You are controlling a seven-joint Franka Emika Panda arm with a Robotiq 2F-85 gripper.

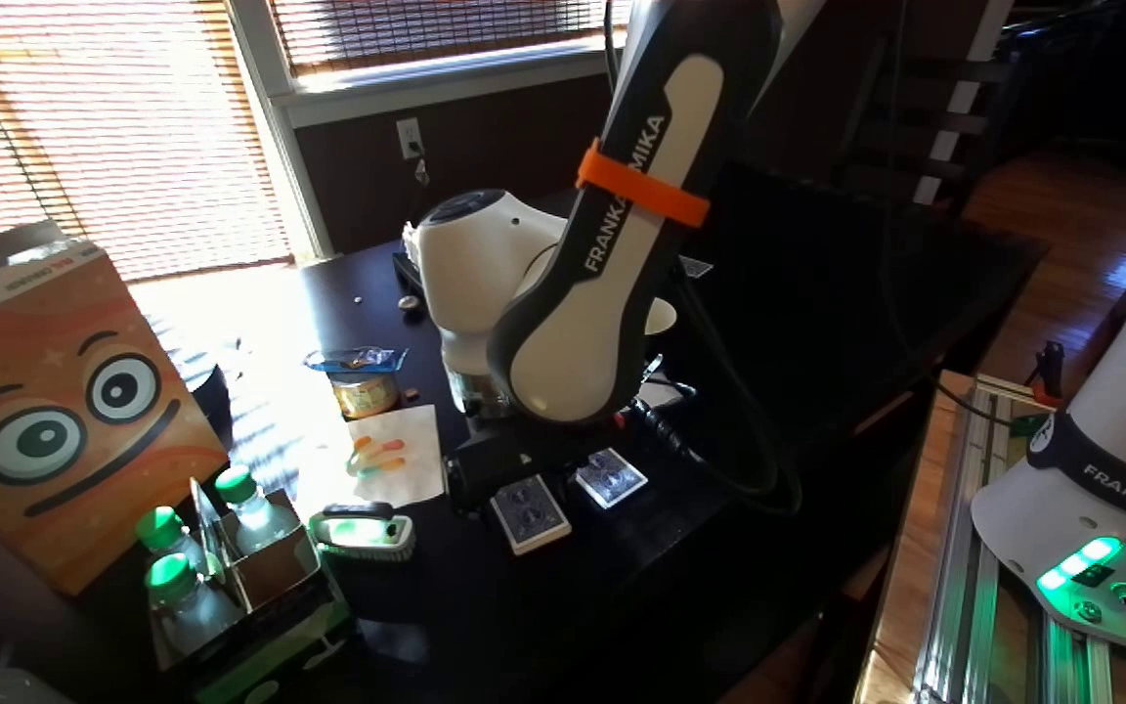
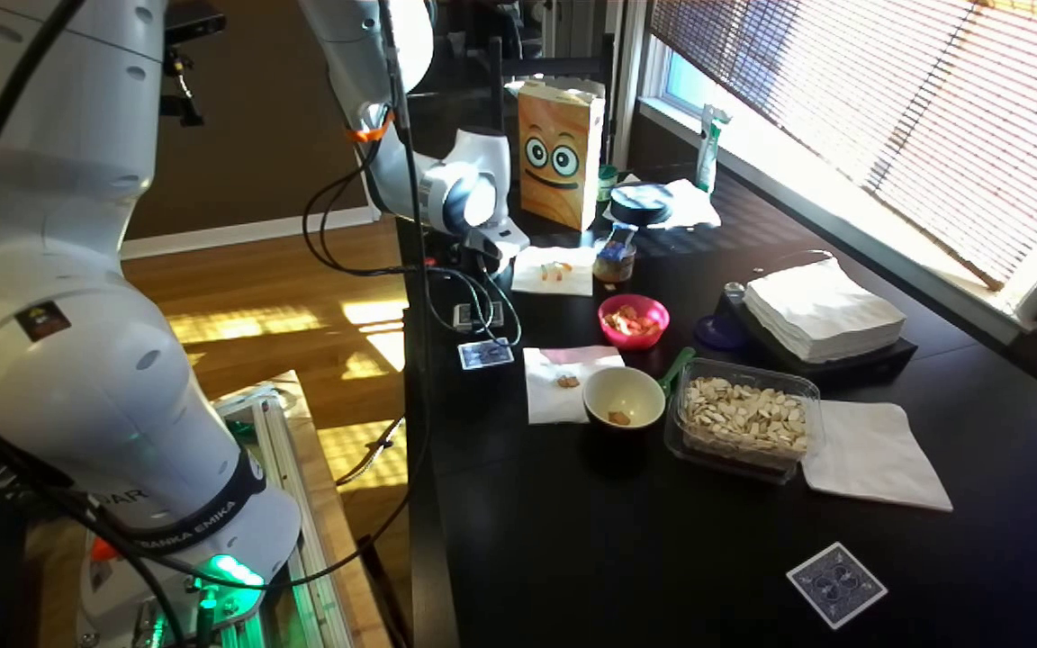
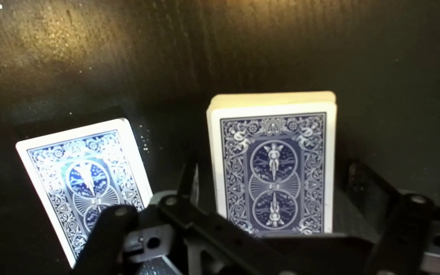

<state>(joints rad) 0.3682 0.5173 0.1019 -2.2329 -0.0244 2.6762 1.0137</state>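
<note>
Gripper [image 3: 273, 173] was spread, nothing clamped. The thicker card deck [image 3: 273, 160] was framed between the fingers [image 3: 374, 181], dark gap seen on both sides; that width was presumably chosen so the long edges were cleared. Finger height against the deck couldn't be told. The other card stack [image 3: 86, 179] was set outside the fingers and skewed to them, likely so the piles were kept separate on the table [image 3: 166, 57].

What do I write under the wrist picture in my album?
Open gripper facing a blue-backed card deck, another stack beside it.
</note>
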